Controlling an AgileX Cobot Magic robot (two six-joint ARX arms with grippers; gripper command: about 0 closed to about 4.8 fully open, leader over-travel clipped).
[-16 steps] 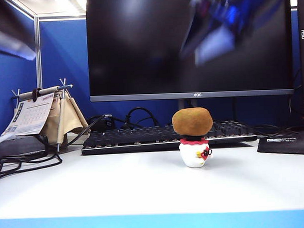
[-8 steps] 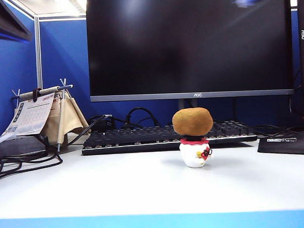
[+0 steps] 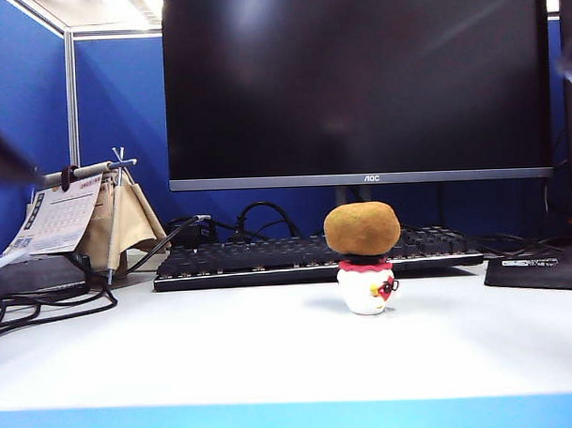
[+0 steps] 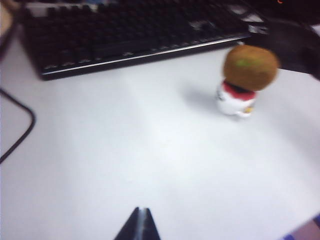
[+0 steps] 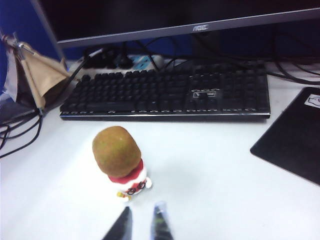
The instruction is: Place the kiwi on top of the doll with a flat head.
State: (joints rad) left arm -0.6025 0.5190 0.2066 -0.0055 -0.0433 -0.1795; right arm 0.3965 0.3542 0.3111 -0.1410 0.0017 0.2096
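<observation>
The kiwi (image 3: 362, 228) sits balanced on the doll with a flat head (image 3: 367, 286), which stands upright on the white desk (image 3: 225, 348), right of centre in the exterior view and just in front of the black keyboard (image 3: 269, 257) beneath the AOC monitor (image 3: 356, 80). The left gripper (image 4: 139, 225) hangs above bare desk well apart from the doll, jaws pressed together and empty. The right gripper (image 5: 141, 223) hovers near the doll, holding nothing, jaws a narrow gap apart.

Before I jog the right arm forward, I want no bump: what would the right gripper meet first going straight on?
Probably the doll with a flat head carrying the kiwi, just ahead of the right gripper, slightly to one side; depth is unclear.
</observation>
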